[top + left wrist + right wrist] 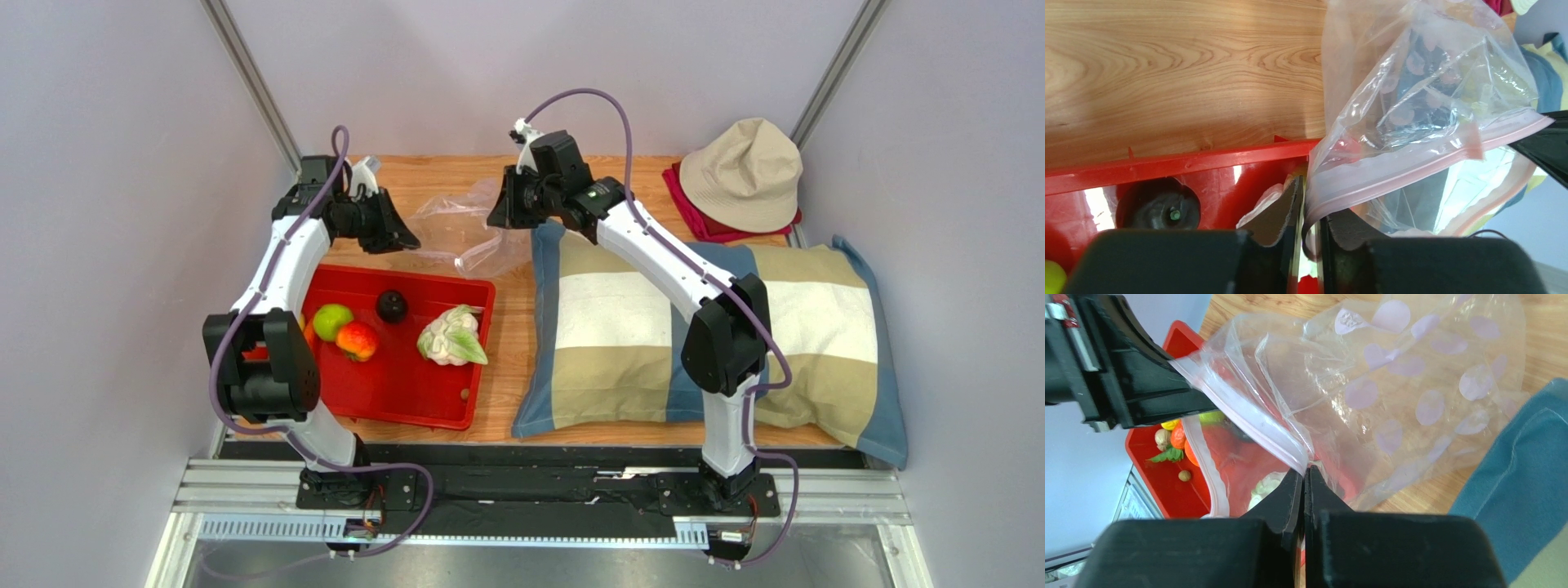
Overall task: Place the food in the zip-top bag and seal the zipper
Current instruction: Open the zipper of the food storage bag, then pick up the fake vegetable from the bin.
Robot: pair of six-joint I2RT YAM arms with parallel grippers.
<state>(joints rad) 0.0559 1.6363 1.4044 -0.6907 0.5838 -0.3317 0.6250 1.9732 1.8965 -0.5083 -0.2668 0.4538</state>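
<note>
Top external view: both arms reach to the far side of the wooden table. There the clear zip-top bag hangs between the left gripper and the right gripper. Nearer the arms, a red tray holds a green apple, a red-orange fruit, a dark round fruit and a cauliflower. None of these four is in the bag.

Left wrist view: the left fingers stand narrow, pinching the bag's mouth edge. The pinkish zipper runs off to the right.

Right wrist view: the right fingers are clamped tight on the mouth edge too. A second lip sags loose below, so the mouth gapes toward the tray.

The step in hand looks like opening the bag. Next, one gripper probably has to let go and fetch a piece of food while the other keeps the mouth open.
</note>
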